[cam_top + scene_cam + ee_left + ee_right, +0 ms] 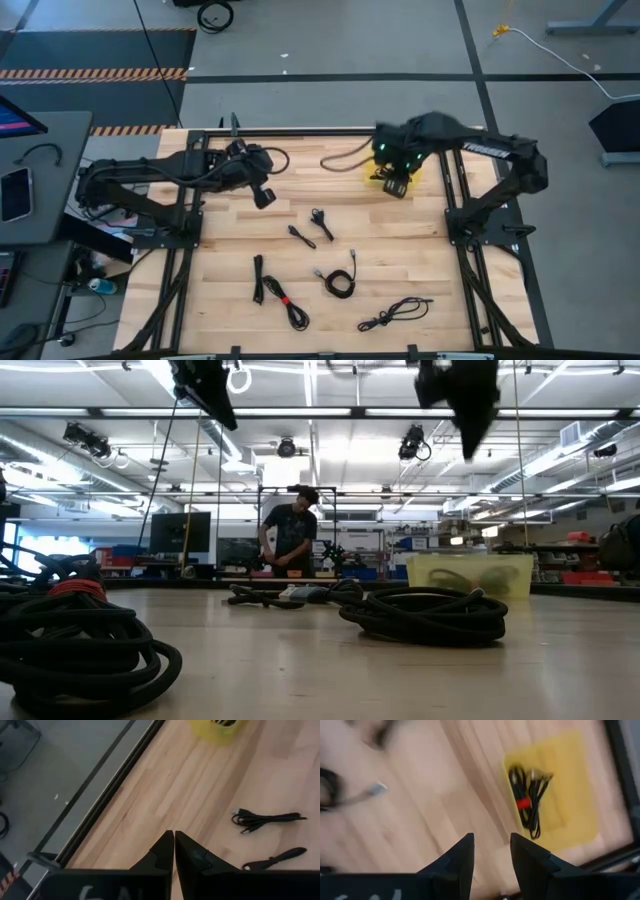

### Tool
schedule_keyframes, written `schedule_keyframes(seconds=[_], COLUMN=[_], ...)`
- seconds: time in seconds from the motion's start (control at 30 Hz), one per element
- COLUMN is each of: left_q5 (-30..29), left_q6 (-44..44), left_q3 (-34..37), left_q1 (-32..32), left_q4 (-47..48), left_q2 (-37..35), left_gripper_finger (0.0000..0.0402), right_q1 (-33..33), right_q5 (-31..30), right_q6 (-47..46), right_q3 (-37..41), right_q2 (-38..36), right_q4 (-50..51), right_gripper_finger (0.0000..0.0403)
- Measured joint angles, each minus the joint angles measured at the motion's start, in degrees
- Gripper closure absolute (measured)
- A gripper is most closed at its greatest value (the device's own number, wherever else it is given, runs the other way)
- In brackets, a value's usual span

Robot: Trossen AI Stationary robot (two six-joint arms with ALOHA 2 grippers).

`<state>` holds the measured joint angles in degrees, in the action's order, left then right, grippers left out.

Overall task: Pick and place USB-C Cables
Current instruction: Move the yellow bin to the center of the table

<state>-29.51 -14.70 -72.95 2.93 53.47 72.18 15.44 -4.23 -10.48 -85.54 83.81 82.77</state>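
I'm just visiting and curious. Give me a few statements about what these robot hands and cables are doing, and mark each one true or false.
1. The yellow bin already holds a cable with a red tie. True.
2. The left hand is gripping a cable. False: its fingers are shut on nothing, above bare wood.
3. The right hand is open. True: a gap shows between its fingers, with nothing held.
4. All cables are in the bin. False: several, such as a coiled cable, lie loose on the table.
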Motion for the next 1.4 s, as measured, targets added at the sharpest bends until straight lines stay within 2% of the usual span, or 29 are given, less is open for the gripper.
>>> schedule_keyframes(seconds=[0.2, 0.4, 0.7, 0.87, 1.4], left_q5=[0.14, 0.14, 0.17, 0.19, 0.19], left_q6=[-0.33, -1.61, -3.12, -3.14, -4.30], left_q3=[0.07, 0.07, 0.07, 0.07, 0.07], left_q1=[1.11, 1.01, 0.60, 0.80, 0.81], left_q4=[0.44, 0.46, 0.42, 0.39, 0.33], left_q2=[0.08, 0.08, 0.08, 0.09, 0.07], left_gripper_finger=[0.0379, 0.0379, 0.0379, 0.0379, 0.0379], right_q1=[2.17, 6.27, 11.88, 14.39, 17.22], right_q5=[-0.43, -0.11, -0.39, 4.57, 9.11], right_q6=[3.70, 9.03, 16.70, 17.17, 20.13], right_q3=[19.64, 29.10, 30.43, 30.43, 31.10], right_q2=[-2.45, -1.57, -1.40, -1.40, -1.40], right_q4=[-18.55, -26.71, -30.74, -32.99, -34.23], right_gripper_finger=[0.0270, 0.0270, 0.0271, 0.0271, 0.0271])
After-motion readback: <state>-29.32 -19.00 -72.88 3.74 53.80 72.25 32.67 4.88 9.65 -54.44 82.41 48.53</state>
